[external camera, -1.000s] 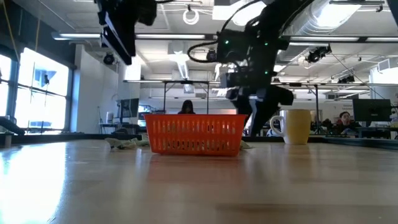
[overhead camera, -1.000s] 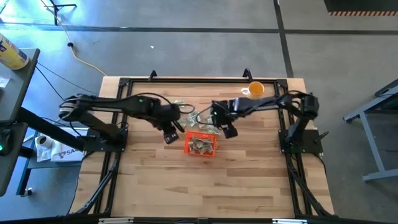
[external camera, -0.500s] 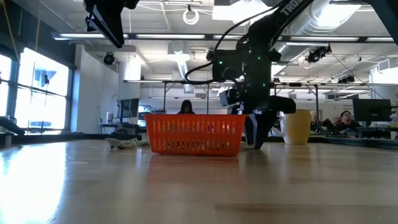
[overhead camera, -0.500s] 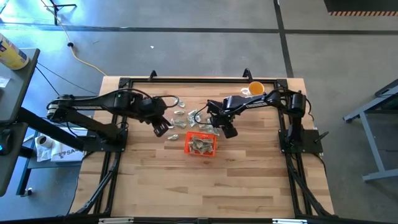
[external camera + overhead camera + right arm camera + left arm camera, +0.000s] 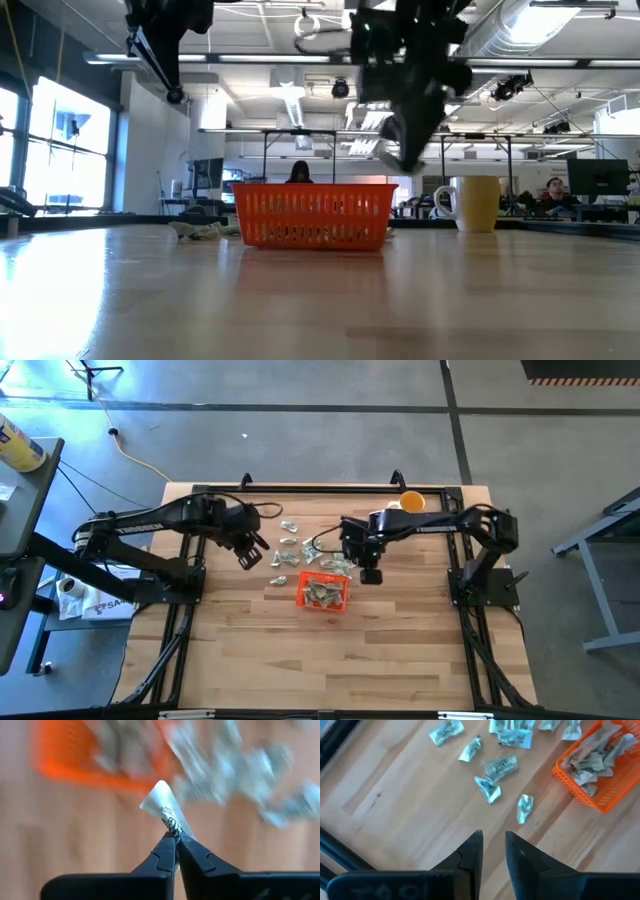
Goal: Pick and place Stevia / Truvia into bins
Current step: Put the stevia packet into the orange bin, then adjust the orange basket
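the right gripper [image 5: 176, 836] hangs above the table just beside the orange bin [image 5: 324, 591], its fingers clamped together on the corner of one white sachet [image 5: 162, 806] that sticks up past the tips. dark print runs along the pinched edge, too small to read. the left gripper [image 5: 492, 851] hovers over bare wood off to the side of the loose sachets [image 5: 502, 766], its fingers narrowly apart with nothing between them.

most remaining packets lie scattered on the table [image 5: 400, 650] just behind the bin; several more already rest inside it. they look crumpled and twisted, which suggests thin, feather-light paper that bends under any push and could slide on the smooth wood. a pinch on a raised corner or crimped end, as the right arm has, seems the safest hold; a flat-lying packet would likely need its edge scraped up first. the light grip could let one slip or flutter on release. no brand name is legible on any packet. a yellow cup [image 5: 412, 503] stands near the table's far edge.
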